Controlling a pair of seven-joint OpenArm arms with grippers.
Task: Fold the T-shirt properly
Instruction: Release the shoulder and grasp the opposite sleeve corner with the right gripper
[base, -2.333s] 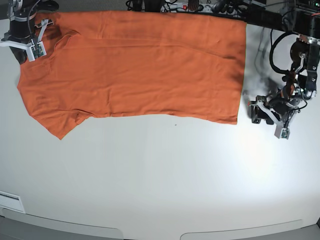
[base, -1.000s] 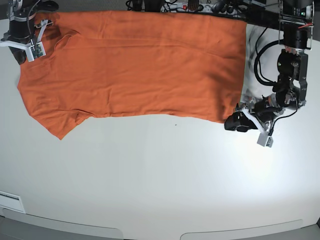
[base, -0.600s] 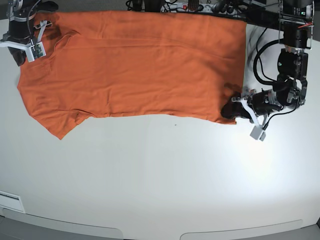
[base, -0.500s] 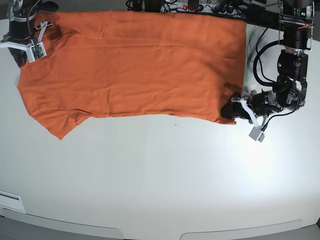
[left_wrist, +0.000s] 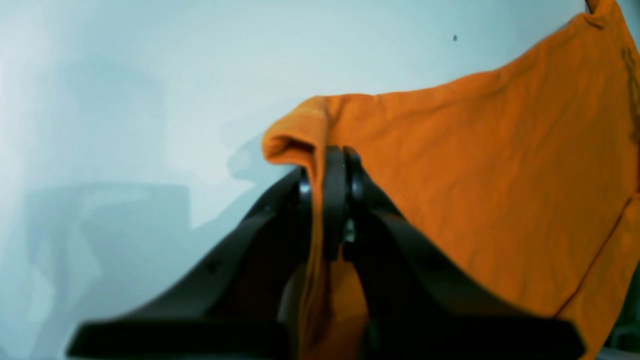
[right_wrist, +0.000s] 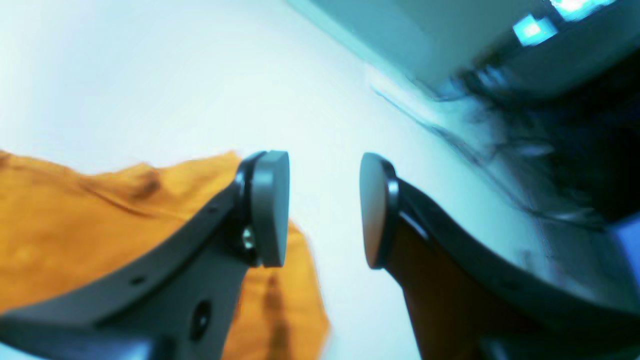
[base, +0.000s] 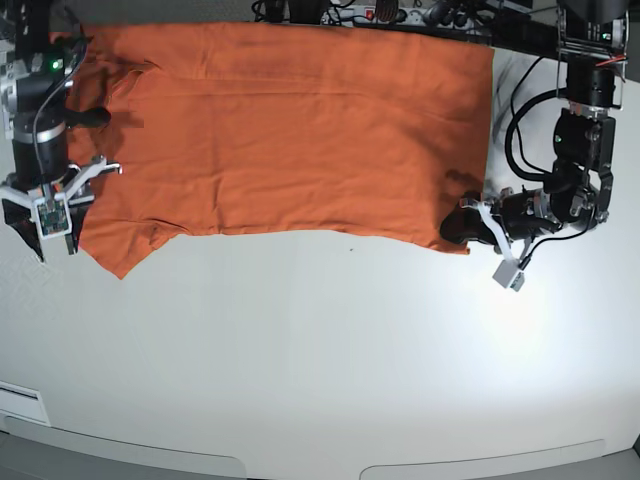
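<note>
T-shirt (base: 290, 130) fabric, thin, soft and plain orange, lies spread flat across the far half of the smooth white table (base: 330, 350), and folding it well seems to call for both near corners lifted together and carried evenly, so no slack bunches. The left gripper (left_wrist: 327, 200) is clamped on the hem corner, a small fold of cloth pinched between its black fingers. The right gripper (right_wrist: 322, 210) stands parted and empty beside the sleeve edge, its rounded grey pads (right_wrist: 270, 210) bare.

T-shirt (base: 290, 130) spread flat on the table (base: 320, 370), along its far edge. Left gripper (base: 462, 222) at the shirt's near right corner; right gripper (base: 50, 205) at its left edge.
</note>
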